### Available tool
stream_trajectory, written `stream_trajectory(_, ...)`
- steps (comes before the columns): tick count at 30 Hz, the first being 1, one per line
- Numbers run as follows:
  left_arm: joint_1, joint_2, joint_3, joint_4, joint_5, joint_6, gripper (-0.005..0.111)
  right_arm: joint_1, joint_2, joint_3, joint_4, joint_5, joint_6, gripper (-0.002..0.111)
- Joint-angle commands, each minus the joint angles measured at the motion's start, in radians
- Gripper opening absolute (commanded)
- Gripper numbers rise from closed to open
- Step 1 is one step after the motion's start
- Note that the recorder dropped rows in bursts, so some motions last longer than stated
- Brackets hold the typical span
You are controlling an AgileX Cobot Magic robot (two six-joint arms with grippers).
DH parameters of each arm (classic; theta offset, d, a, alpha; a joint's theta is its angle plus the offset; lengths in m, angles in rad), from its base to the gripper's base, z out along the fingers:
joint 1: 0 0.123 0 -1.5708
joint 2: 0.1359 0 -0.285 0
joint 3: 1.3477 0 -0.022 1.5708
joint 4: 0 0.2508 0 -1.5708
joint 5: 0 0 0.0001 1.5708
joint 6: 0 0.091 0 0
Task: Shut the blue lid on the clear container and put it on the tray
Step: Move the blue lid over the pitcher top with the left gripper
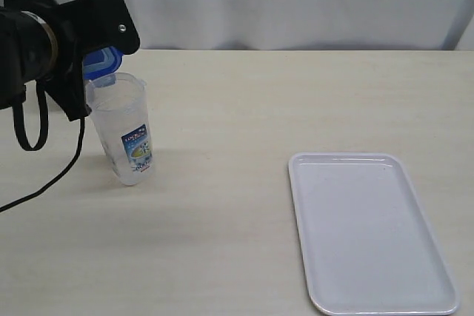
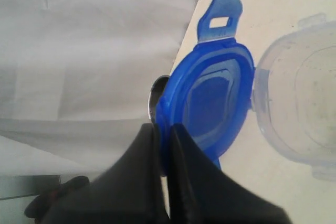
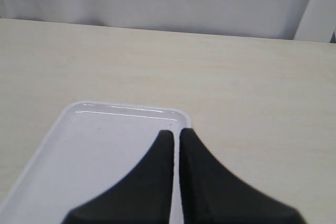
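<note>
Tray [image 1: 370,234] lies nearest to us, white and flat with a low rim, in the lower right of the exterior frame, resting on the pale table [image 1: 237,101]. From the right wrist camera we see the right gripper [image 3: 176,134] hanging above one short end of that tray. Its two black fingers are drawn together with only a thin slit between them, and they hold nothing.

Farther back, at the left of the exterior frame, the clear container [image 1: 126,131] stands upright on the table, well apart from the tray. Its printed label is turned toward us and its mouth is uncovered.

At the upper left, the blue lid [image 1: 100,63] sits tilted at the back left edge of the container's mouth, not laid flat over it. The left gripper [image 2: 164,129], at the end of the black arm [image 1: 29,49], has its fingers pinched nearly together on the lid's rim, so the lid is gripped between them. One snap flap sticks out on the side away from the fingers. The left wrist camera shows the lid just beside the container's rim, and we cannot tell whether the two touch.

Behind everything, a white backdrop [image 1: 296,5] closes off the top of the exterior frame
</note>
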Motion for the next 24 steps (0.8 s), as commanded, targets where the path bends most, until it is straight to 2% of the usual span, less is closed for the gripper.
stream_trajectory(1, -0.008, -0.002, 0.005, -0.01, 0.006, -0.003, 0.0, 0.001, -0.005, 0.002, -0.002, -0.001, -0.003, 0.004)
stream_trajectory(10, -0.008, -0.002, 0.005, -0.002, 0.012, -0.003, 0.0, 0.001, -0.005, 0.002, -0.002, -0.001, -0.003, 0.004)
stream_trajectory(15, -0.008, -0.002, 0.005, 0.063, 0.036, -0.09, 0.0, 0.001, -0.005, 0.002, -0.002, -0.001, -0.003, 0.004)
stream_trajectory(20, -0.008, -0.002, 0.005, 0.068, 0.041, -0.108, 0.0, 0.001, -0.005, 0.002, -0.002, -0.001, -0.003, 0.004)
stream_trajectory(24, -0.049, -0.002, 0.005, 0.11, 0.119, -0.141, 0.0, 0.001, -0.005, 0.002, -0.002, -0.001, -0.003, 0.004)
